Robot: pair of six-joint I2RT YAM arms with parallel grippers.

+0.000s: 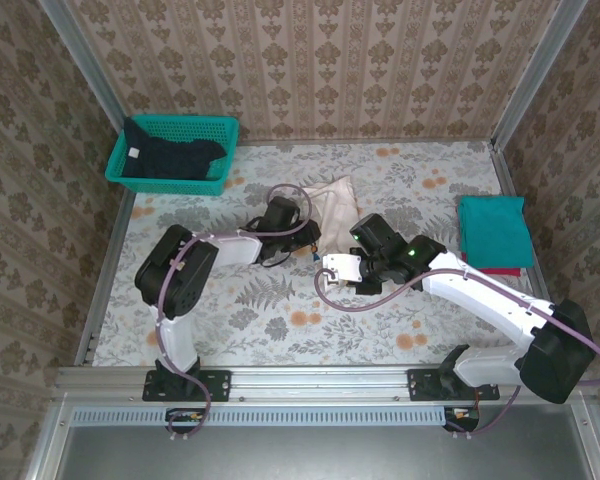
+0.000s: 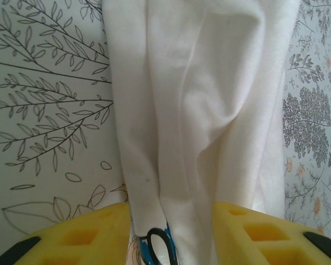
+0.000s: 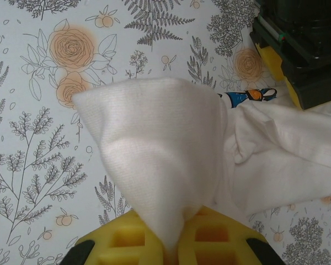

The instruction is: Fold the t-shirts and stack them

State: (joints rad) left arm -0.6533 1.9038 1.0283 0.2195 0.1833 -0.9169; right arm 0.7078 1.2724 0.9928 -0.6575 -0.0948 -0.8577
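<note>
Cloth occupies both sets of jaws. The left gripper [image 2: 171,215] stands partly closed, with a lengthwise fold of the cream-white t-shirt [image 2: 198,99] running between its yellow fingers and onward ahead of them. The cloth touches both fingers, but whether it is clamped cannot be told. A scrap of the shirt's blue print [image 2: 154,249] shows at the root of the jaws, and the floral table [image 2: 49,110] shows on either side. The right gripper [image 3: 179,223] is closed tight on a corner of the same shirt. That corner rises from the fingers as a peaked flap and blocks the surface directly ahead of them. The rest of the garment trails off crumpled to the right of these jaws, toward the black-and-yellow body of the left gripper, which stands close by. The teal t-shirt [image 1: 492,230] lies folded well to the right of both grippers. The dark navy t-shirt [image 1: 170,158] sits in the basket [image 1: 223,128] at the far left, well apart from the jaws.
</note>
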